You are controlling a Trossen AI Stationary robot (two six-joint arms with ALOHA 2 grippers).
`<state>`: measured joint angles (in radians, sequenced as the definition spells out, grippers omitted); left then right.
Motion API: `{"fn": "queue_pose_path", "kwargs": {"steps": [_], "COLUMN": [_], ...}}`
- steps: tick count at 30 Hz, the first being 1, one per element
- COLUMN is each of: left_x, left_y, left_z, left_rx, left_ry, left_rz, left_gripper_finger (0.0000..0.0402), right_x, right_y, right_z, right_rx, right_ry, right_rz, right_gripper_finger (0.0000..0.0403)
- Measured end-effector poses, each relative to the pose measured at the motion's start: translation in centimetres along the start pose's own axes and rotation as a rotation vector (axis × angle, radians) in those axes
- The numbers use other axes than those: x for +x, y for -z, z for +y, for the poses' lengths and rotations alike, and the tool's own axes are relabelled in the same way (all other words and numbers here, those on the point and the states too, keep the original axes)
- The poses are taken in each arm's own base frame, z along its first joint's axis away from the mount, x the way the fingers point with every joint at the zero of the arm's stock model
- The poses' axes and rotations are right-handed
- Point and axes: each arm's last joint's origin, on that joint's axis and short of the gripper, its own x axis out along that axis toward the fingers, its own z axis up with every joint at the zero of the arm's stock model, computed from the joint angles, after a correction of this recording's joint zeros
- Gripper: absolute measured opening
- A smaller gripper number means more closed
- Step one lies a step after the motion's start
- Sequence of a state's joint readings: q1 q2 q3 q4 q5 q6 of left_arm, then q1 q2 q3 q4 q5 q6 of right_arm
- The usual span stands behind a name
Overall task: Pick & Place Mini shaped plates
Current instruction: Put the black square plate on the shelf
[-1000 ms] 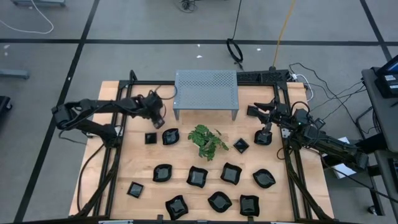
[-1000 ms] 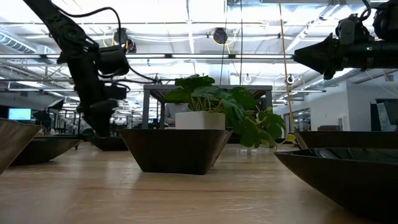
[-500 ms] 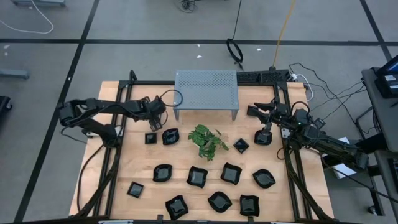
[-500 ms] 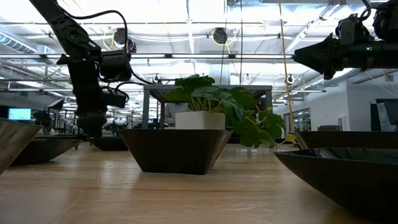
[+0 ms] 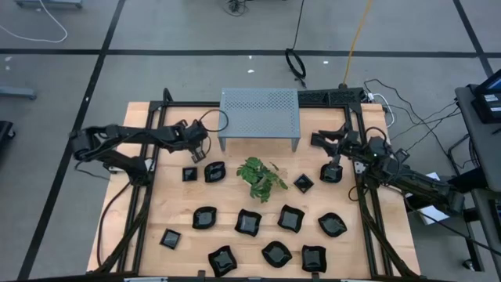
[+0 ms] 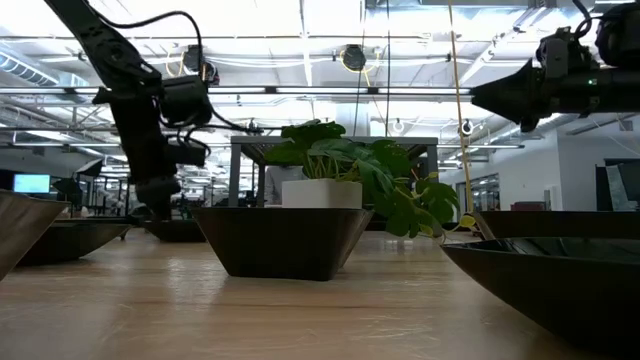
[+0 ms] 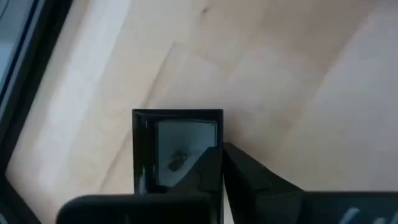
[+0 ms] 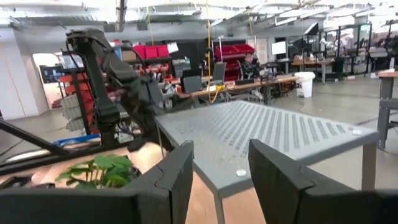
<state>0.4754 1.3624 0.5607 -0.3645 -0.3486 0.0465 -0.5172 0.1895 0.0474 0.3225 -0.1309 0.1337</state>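
Several glossy black mini plates lie flat on the wooden table, among them a small square one and a rounder one. My left gripper hangs pointing down just far of the small square plate. It is nearly shut, and one finger shows in front of the plate's corner. I see no touch. My right gripper is open and empty. It is raised at the table's right and points toward the grey perforated shelf. A plate lies below that arm.
A green plant in a white pot stands mid-table between the two arms. The grey shelf stands at the far edge. More plates fill the near half, one close to the low camera. Black frame rails run along both sides.
My left gripper has shifted slightly above the small square plate. The plates lie where they were.
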Motion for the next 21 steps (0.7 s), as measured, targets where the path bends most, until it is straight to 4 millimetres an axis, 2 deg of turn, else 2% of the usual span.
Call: {"fn": "queue_pose_path", "kwargs": {"steps": [13,21], "left_x": [-5.3,-9.5], "left_y": [-0.4,-1.0], "left_z": [1.6,2.7], "left_rx": [-0.106,-0.128], "left_ry": [0.060,0.035], "left_rz": [-0.268,-0.590], "left_gripper_finger": [0.0004,0.0004], "right_x": [0.1,0.1], "right_y": [0.6,0.6], "right_z": [-0.1,-0.1], "right_rx": [0.008,0.008], "right_ry": [0.011,0.011], "right_rz": [0.062,0.060], "right_gripper_finger": [0.0141,0.0141]}}
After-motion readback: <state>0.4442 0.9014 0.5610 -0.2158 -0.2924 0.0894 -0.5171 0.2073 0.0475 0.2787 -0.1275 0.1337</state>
